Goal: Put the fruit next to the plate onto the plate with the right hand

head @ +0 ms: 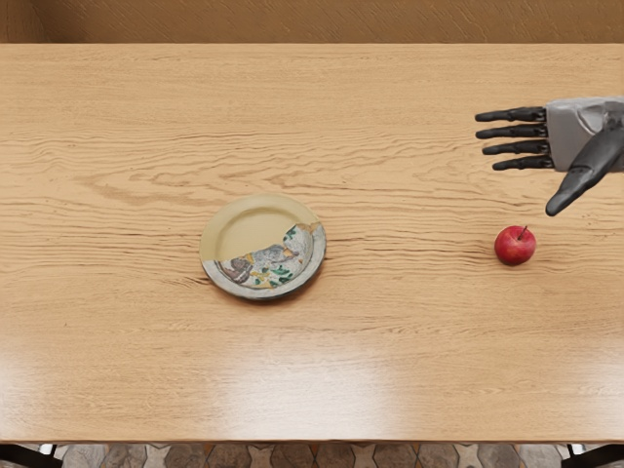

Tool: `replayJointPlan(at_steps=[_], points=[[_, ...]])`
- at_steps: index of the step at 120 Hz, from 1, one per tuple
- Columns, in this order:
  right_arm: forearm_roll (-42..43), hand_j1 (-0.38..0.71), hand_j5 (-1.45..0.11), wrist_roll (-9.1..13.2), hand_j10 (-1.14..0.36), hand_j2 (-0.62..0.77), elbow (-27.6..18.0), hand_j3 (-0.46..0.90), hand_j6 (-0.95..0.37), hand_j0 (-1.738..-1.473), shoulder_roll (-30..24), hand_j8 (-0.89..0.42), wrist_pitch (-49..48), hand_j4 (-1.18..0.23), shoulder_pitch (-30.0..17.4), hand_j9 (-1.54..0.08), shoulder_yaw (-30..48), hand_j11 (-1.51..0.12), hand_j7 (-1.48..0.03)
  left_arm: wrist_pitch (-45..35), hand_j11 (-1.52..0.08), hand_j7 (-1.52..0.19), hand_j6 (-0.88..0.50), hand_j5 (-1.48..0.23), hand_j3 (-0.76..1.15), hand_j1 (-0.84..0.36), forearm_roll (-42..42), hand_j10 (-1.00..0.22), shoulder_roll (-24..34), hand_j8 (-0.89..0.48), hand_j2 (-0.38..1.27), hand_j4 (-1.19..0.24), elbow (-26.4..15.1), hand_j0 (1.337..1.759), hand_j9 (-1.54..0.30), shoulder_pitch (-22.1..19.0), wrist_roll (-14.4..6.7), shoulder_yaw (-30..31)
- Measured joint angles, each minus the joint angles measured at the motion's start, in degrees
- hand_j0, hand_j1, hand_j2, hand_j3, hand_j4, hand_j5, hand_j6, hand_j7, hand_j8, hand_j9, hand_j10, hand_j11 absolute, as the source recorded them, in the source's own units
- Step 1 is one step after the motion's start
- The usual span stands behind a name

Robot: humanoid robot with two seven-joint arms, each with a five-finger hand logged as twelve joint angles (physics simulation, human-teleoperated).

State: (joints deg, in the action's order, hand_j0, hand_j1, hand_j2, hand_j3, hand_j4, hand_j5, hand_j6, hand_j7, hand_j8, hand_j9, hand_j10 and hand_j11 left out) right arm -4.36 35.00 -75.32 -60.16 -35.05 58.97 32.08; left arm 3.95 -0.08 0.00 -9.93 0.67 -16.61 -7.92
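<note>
One round, glossy red apple (pixel 515 245) with a short stem is sitting on the grained wooden desk (pixel 390 370) at the right of the frame. It is well apart from the one round ceramic plate (pixel 249 229), half plain tan and half painted, lying near the centre. One grey-and-black right hand (pixel 561 141) is hovering at the upper right, its fingers (pixel 512 132) stretching out straight, holding and touching nothing.

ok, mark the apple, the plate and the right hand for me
apple (pixel 515 246), head view, middle of its red body.
plate (pixel 239 226), head view, bare yellow part of its face.
right hand (pixel 565 136), head view, grey palm just behind the straight fingers.
</note>
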Motion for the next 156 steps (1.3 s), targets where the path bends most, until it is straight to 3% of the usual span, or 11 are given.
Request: replayJointPlan(at_steps=[13,23,45,67,83,99,124,139,156], points=[[0.01,-0.35,0.0,0.0,0.0,0.0,0.94,0.0,0.0,-1.658,0.7,0.0,0.0,0.0,0.0,0.0,0.38,0.0,0.0,0.0,-0.01,-0.01,-0.01,-0.01,0.0,0.34,0.0,-0.01,0.0,-0.01,0.0,-0.01,0.0,1.658,-0.01,0.03,0.0,0.0],[0.67,-0.35,0.0,0.0,0.0,0.0,6.74,0.0,0.0,-1.658,2.78,0.0,-0.01,0.0,1.36,0.0,0.99,0.0,0.0,0.0,-0.01,-0.01,-0.01,-0.01,0.0,0.34,0.0,-0.01,0.0,-0.01,0.0,-0.01,0.0,1.658,-0.01,0.02,0.0,0.0],[13.1,-0.35,0.0,0.0,0.0,0.0,11.26,0.0,0.0,-1.658,5.93,0.0,0.01,0.0,7.28,0.0,-1.15,0.0,0.0,0.0,-0.01,-0.01,-0.01,-0.01,0.0,0.34,0.0,-0.01,0.0,-0.01,0.0,-0.01,0.0,1.658,-0.01,-0.05,0.01,0.0],[25.86,-0.33,-0.02,0.0,-0.02,0.0,11.28,0.0,-0.02,-1.658,10.44,-0.02,0.02,-0.02,24.78,-0.02,-26.32,-0.02,-0.02,0.0,-0.01,-0.01,-0.01,-0.01,0.0,0.34,0.0,-0.01,0.0,-0.01,0.0,-0.01,0.0,1.658,-0.01,-0.02,0.0,0.0],[27.88,-0.26,-0.09,0.0,-0.07,-0.01,4.37,0.0,-0.08,-1.658,11.16,-0.07,6.19,-0.07,30.41,-0.09,-34.42,-0.09,-0.09,0.0,-0.01,-0.01,-0.01,-0.01,0.0,0.34,0.01,-0.01,0.0,-0.01,0.0,-0.01,0.0,1.658,-0.01,0.02,0.0,0.01],[33.31,-0.2,-0.17,0.0,-0.13,-0.03,-3.67,0.0,-0.13,-1.658,10.8,-0.13,19.58,-0.13,28.62,-0.17,-36.69,-0.17,-0.17,0.0,-0.01,-0.01,-0.01,-0.01,0.0,0.34,0.0,-0.01,0.0,-0.01,0.0,-0.01,0.0,1.658,-0.01,0.02,0.0,0.01],[44.03,-0.13,-0.24,0.0,-0.19,-0.04,-12.1,0.0,-0.19,-1.658,10.04,-0.19,37.19,-0.19,19.22,-0.24,-37.5,-0.24,-0.24,0.0,-0.01,-0.01,-0.01,-0.01,0.0,0.34,0.0,-0.01,0.0,-0.01,0.0,-0.01,0.0,1.658,-0.01,-0.03,0.01,0.0],[49.31,-0.11,-0.26,0.0,-0.2,-0.04,-15.25,0.0,-0.21,-1.658,9.99,-0.21,49.99,-0.21,14.88,-0.26,-37.59,-0.26,-0.26,0.0,-0.01,-0.01,-0.01,-0.01,0.0,0.34,0.0,-0.01,0.0,-0.01,0.0,-0.01,0.0,1.658,-0.01,0.01,0.01,0.0],[51.31,-0.1,-0.27,0.0,-0.21,-0.04,-16.33,0.0,-0.22,-1.658,11.81,-0.22,56.0,-0.22,8.2,-0.27,-37.62,-0.27,-0.27,0.0,-0.01,-0.01,-0.01,-0.01,0.0,0.34,0.0,-0.01,0.0,-0.01,0.0,-0.01,0.0,1.658,-0.01,0.02,0.0,0.0]])
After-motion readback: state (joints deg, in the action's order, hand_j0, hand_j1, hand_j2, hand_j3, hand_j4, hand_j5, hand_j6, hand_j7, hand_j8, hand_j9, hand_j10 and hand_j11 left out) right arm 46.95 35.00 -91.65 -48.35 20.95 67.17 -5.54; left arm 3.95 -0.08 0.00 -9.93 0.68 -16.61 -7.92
